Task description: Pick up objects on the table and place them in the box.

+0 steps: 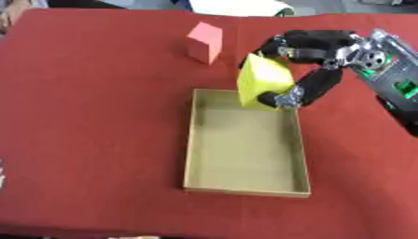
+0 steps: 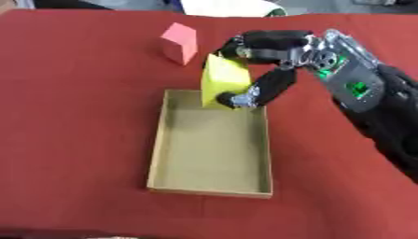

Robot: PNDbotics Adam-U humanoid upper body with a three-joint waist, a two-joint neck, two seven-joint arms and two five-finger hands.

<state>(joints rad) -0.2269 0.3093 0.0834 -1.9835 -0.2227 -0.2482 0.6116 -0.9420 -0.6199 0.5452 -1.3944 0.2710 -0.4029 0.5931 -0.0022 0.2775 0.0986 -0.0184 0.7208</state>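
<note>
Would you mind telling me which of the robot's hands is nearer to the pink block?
Right. The right hand holds the yellow block just right of the pink block, above the box's far end. The left hand shows in no view.

no readable text, labels, brands or numbers anywhere

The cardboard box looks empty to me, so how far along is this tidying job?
Nothing is done yet: the shallow brown cardboard box holds nothing. In hand: the robot's right hand grips a yellow cube-shaped block above the box's far edge. Left: releasing that block inside, then fetching the pink cube-shaped block sitting on the red tablecloth beyond the box.
</note>
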